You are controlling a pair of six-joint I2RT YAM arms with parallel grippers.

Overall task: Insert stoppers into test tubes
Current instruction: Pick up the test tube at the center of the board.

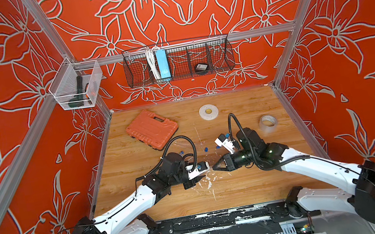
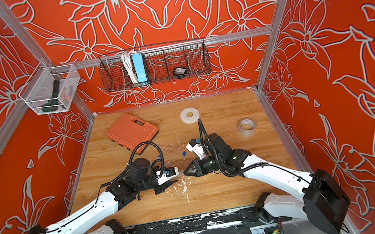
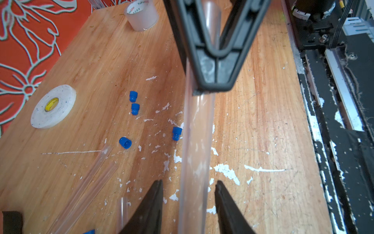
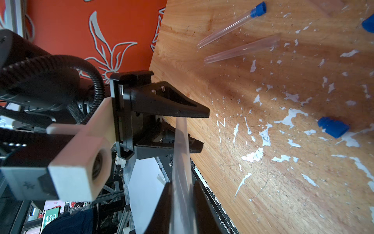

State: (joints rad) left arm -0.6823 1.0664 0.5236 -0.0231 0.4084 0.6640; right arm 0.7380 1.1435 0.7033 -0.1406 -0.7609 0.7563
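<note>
Blue stoppers [image 3: 135,109] — four loose on wooden table [image 3: 263,121], beside held tube. Clear test tube [image 3: 197,131] bridges both grippers: right gripper [image 4: 182,183] clamped on one end, left gripper [image 3: 189,182] jaws apart, tube between them, gap each side. Further off — bare tube [image 4: 240,49] and capped tube [image 4: 226,29] lie on table. Flat tape roll [image 3: 53,106] beyond stoppers.

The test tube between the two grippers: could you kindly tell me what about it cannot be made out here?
Left wrist view: both ends of the test tube run past the picture's edges; the right gripper covers a stretch.
Right wrist view: one end is cut off by the bottom edge, the other vanishes behind a finger of the left gripper.
Both top views: too thin and clear to trace.
Whether it is stoppered: cannot tell.
</note>
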